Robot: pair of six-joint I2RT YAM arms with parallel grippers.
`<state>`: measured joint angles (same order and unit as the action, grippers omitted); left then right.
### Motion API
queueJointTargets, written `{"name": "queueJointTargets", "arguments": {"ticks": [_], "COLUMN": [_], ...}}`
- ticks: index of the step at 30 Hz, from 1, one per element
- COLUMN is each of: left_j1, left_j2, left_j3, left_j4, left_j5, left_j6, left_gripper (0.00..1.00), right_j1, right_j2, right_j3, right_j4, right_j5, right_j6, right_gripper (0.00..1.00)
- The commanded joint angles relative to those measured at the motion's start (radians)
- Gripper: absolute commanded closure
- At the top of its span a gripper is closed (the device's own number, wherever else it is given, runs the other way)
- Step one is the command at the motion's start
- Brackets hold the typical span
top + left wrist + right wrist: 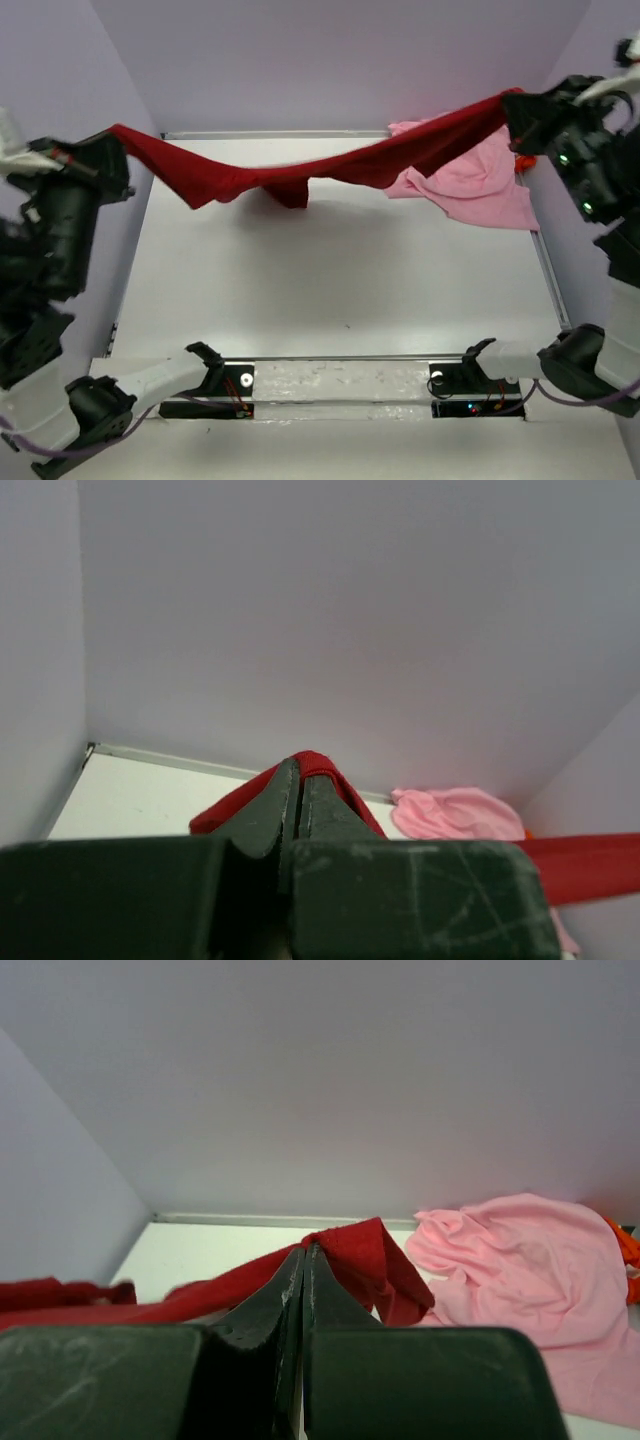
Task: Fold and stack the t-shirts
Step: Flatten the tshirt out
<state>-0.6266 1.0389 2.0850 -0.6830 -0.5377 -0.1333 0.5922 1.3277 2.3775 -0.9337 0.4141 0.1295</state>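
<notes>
The dark red t-shirt (330,165) hangs stretched in the air across the back of the table, sagging in the middle. My left gripper (118,140) is shut on its left end, my right gripper (515,110) on its right end. In the left wrist view the fingertips of the left gripper (300,770) pinch red cloth (335,790); in the right wrist view the right gripper (304,1252) pinches red cloth (370,1255) too. The light pink t-shirt (470,180) lies crumpled at the back right, also seen as pink shirt (455,815) and pink shirt (520,1270). A bit of bright orange t-shirt (628,1245) peeks out beside it.
Lilac walls (330,60) close in the white table (330,290) at the back and both sides. A metal rail (548,270) runs along the right edge. Both arm bases (340,385) sit at the near edge.
</notes>
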Motion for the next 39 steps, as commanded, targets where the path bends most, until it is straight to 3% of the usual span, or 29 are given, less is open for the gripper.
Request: {"name": "queueJointTargets", "arguments": {"ticks": [1,5,10,19,24,26,30,35,39], "left_j1": [0.011,0.048,0.059,0.028,0.140,0.239,0.339,0.383,0.416], "left_j2": [-0.072,-0.102,-0.053,0.220,0.363,0.400,0.473,0.565,0.693], "left_j3": [-0.002,0.009,0.038,0.060,0.086,0.011,-0.117,-0.235,-0.189], "left_j4": [-0.041,-0.046,-0.040,0.029,0.106,0.170,0.258,0.396,0.387], "left_j5": [0.050,0.129,0.137,0.018,0.065,0.163,0.212,0.196,0.205], "left_j6": [-0.048,-0.072,-0.074,-0.012,0.031,0.023,0.032,0.030,0.026], "left_gripper": [1.00,1.00,1.00,1.00,1.00,1.00,1.00,1.00,1.00], "right_j1": [0.001,0.001,0.001,-0.011,-0.129,-0.146,-0.201,-0.235,-0.256], "right_j2": [-0.105,-0.091,-0.064,0.160,0.388,0.435,0.544,0.718,0.844], "right_j3": [-0.001,0.115,0.082,0.000,0.140,0.134,0.132,0.181,0.209], "right_j4": [-0.059,-0.126,-0.114,0.021,0.049,0.045,0.067,0.079,0.098], "right_j5": [-0.021,-0.043,-0.054,0.074,-0.027,-0.054,-0.092,-0.084,-0.090], "right_j6": [0.051,0.062,0.065,0.010,0.008,0.035,0.039,0.045,0.050], "right_gripper": [1.00,1.00,1.00,1.00,1.00,1.00,1.00,1.00,1.00]}}
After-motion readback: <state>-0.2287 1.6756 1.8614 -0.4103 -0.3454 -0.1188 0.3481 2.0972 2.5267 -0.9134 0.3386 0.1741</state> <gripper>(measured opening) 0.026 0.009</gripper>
